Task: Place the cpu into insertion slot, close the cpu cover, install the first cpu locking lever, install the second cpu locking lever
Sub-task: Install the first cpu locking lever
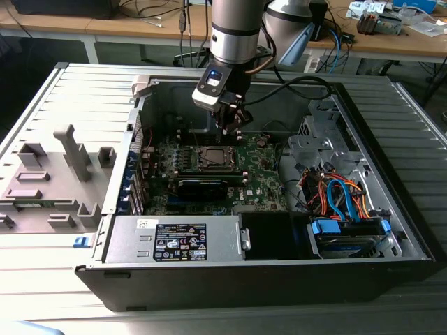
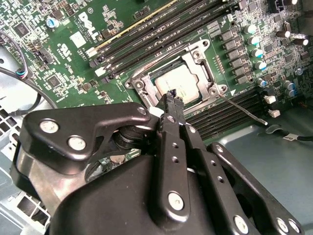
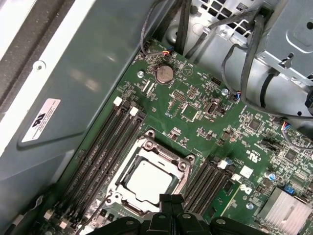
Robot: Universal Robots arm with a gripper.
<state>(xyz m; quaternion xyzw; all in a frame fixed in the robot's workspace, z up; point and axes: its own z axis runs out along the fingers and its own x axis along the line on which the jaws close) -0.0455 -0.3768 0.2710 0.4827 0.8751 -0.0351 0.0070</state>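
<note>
Empty hand [image 2: 172, 100], tips together, at edge of cpu cover [image 2: 206, 73]; contact unclear. The cpu [image 2: 178, 83] sits in insertion slot [image 2: 138, 84], cover down. Thin locking lever [image 2: 242, 108] lies loose beside hand. Lever step likely; demands precise tip placement.

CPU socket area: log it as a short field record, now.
chip: small flat square silver-grey cpu, seated in socket
socket: square dark insertion slot with silvery border
cover: thin silvery frame-shaped cpu cover, lying flat around chip
lever: thin silver wire lever, angled out over long black memory slots
fingers: black fingers, shut, tips by cover's edge
</note>
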